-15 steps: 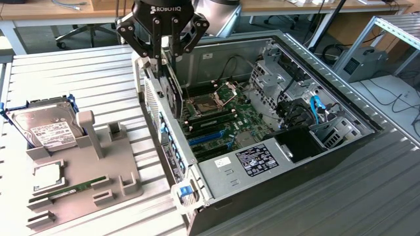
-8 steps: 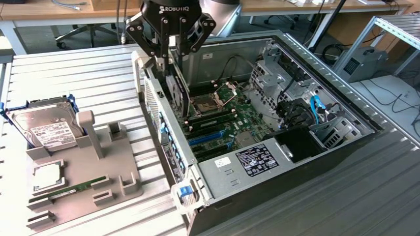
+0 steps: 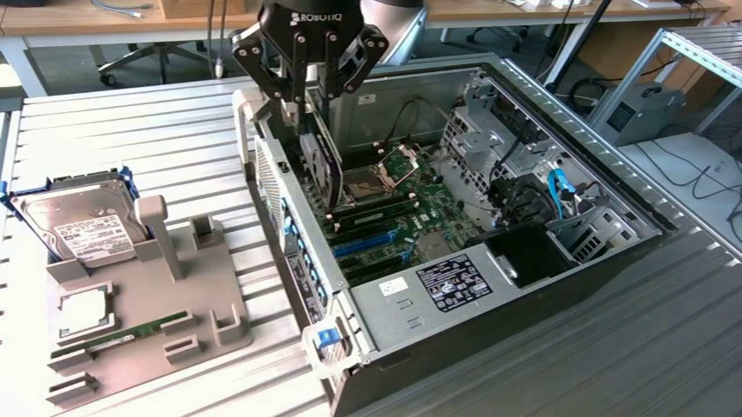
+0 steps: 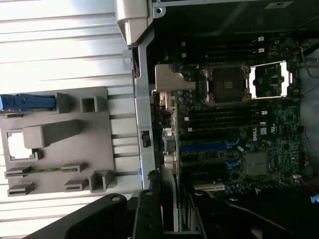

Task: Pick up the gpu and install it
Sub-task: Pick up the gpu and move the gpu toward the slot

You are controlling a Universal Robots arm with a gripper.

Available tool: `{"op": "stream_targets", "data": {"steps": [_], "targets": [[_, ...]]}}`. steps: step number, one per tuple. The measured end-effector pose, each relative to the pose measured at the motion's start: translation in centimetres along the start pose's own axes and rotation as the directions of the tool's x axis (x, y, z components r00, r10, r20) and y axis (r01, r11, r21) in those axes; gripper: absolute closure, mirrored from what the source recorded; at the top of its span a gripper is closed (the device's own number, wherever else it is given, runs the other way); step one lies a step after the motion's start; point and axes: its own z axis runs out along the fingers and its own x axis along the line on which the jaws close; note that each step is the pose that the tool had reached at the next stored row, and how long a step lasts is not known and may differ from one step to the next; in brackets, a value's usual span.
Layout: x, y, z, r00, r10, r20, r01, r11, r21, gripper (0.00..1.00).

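The gripper [image 3: 311, 102] bore the brand name ROBOTIQ in white on its black body. A Dell logo was printed on the motherboard [image 4: 224, 154]. The print on the hard drive [image 3: 83, 228] label and on the black sticker [image 3: 454, 282] was too small to read.

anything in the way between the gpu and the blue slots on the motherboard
Nothing visible does. The gripper holds the gpu upright inside the open computer case, above the motherboard. The blue slots look bare, with no cable or card across them.
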Motion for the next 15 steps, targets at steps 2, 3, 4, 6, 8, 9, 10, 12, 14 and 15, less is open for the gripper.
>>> {"op": "stream_targets", "data": {"steps": [2, 3, 4, 6, 8, 9, 10, 12, 14, 15], "targets": [[-0.2, 0.02, 0.05, 1.0, 0.0, -0.0001, 0.0, 1.0, 0.0, 0.73], [-0.3, 0.03, 0.07, 1.0, 0.0, 0.0, 0.0, 1.0, 0.0, 0.73], [-0.4, 0.03, 0.09, 1.0, 0.0, -0.0001, 0.0, 1.0, 0.0001, 0.73], [-0.7, 0.05, 0.13, 1.0, 0.0, 0.0, 0.0, 1.0, 0.0, 0.73], [-0.9, 0.07, 0.17, 1.0, 0.0, -0.0001, 0.0, 1.0, 0.0, 0.73], [-0.9, 0.07, 0.19, 1.0, 0.0, 0.0, 0.0, 1.0, 0.0, 0.73], [-1.0, 0.07, 0.22, 1.0, 0.0, 0.0, 0.0, 1.0, -0.0001, 0.73], [-1.1, 0.09, 0.25, 1.0, 0.0, 0.0, 0.0, 1.0, 0.0, 0.73], [-1.3, 0.1, 0.31, 1.0, 0.0, 0.0, 0.0, 1.0, 0.0, 0.73], [-1.4, 0.11, 0.33, 1.0, 0.0, -0.0001, 0.0, 1.0, 0.0001, 0.73]]}}
